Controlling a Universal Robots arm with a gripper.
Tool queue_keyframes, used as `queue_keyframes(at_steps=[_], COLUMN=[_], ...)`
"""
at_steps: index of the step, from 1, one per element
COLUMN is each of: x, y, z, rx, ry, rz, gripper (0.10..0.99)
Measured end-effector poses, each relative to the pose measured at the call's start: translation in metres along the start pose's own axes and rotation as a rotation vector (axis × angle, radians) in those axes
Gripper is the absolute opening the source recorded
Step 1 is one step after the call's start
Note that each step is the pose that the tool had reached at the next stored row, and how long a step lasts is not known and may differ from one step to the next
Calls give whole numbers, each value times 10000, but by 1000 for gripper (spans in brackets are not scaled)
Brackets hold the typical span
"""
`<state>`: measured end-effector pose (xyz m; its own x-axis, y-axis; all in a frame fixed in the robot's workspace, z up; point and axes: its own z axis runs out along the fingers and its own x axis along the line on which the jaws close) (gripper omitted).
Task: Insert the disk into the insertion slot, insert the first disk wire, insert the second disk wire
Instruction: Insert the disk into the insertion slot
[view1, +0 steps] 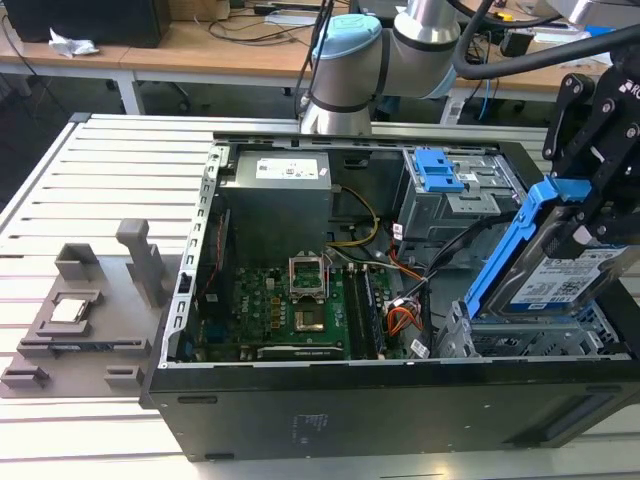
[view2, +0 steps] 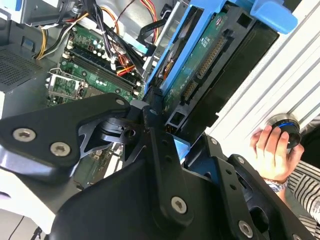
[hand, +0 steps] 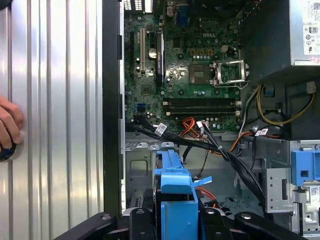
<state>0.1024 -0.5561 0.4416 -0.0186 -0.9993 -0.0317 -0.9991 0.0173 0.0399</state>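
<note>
1. Gripper (view1: 588, 205): clamped on the upper end of the disk (view1: 572, 282), with the jaws closed against its blue-framed sides.
2. Disk position: at the 3 o'clock end of the open computer case (view1: 300, 400) in the exterior view, held over the insertion slot (view1: 520, 338).
3. Disk attitude: steeply tilted, not flat. The long axis runs from about 7 o'clock (low end, at the slot's top edge) to about 1 o'clock (high end, in the gripper).
4. Faces: the labelled face is turned toward the exterior camera. The green circuit-board side (view2: 200, 75) with its connector row shows in the second wrist view.
5. Low end against slot: very close, but I cannot tell whether they touch.
6. Taller grey cage (view1: 440, 170) with blue latch: at about 10 o'clock of the disk, apart from it.
7. Cable bundle (view1: 415, 290), black and orange: lies loose at 9 o'clock of the slot, between the slot and the motherboard (view1: 290, 310).
8. A person's hand (view2: 272, 145) rests on a round blue-topped knob (view2: 288, 127) on the slatted tabletop (view1: 100, 180), outside the case wall.
</note>
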Motion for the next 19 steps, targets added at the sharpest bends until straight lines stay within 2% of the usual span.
queue_keyframes(at_steps=[3,15,17,19], x=[-2,2,4,7], y=[-1,-7,-9,-12], z=[16,165,215,300], rx=[0,0,0,-1], ry=[0,-1,-2,-1], rz=[0,0,0,-1], gripper=[365,365,365,365])
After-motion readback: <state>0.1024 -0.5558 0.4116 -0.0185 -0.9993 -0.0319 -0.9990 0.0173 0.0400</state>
